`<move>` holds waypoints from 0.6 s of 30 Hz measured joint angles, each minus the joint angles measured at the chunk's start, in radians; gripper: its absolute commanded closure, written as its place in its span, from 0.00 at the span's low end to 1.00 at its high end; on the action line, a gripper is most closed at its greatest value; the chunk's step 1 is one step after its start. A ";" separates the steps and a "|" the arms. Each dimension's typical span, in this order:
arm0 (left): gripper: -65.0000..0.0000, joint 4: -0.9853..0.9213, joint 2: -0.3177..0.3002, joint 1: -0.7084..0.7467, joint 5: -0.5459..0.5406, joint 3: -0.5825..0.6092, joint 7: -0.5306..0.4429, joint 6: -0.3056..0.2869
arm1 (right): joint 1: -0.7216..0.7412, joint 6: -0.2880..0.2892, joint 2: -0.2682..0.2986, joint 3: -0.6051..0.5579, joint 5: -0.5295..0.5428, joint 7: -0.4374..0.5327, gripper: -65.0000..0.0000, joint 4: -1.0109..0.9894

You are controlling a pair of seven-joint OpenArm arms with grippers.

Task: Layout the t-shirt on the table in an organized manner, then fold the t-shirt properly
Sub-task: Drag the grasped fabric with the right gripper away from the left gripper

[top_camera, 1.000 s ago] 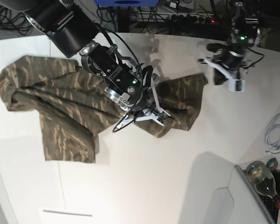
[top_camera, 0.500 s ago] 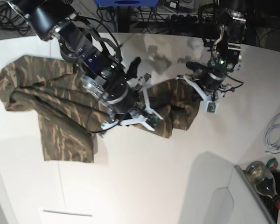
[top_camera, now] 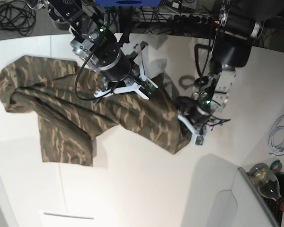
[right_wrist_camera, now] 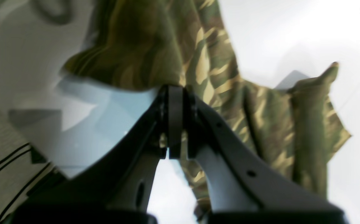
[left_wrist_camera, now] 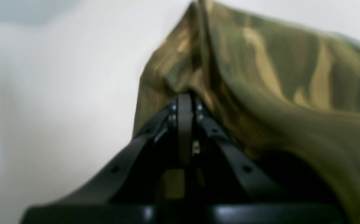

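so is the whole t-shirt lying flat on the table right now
No, the right gripper pinches the t-shirt and the left gripper presses against it, bunching it.

Black arms, white-fingered tools, green LEDs

In the base view, the t-shirt is spread across the left and middle of the table. Its right end is lifted off the tabletop between the right gripper, behind, and the left gripper, further right. A bottle is placed at the table's near right corner.
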 measured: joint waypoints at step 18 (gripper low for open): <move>1.00 0.638 -0.008 0.164 -0.008 -0.290 0.214 0.014 | 0.052 0.114 -0.129 -0.004 0.000 0.067 1.00 -0.354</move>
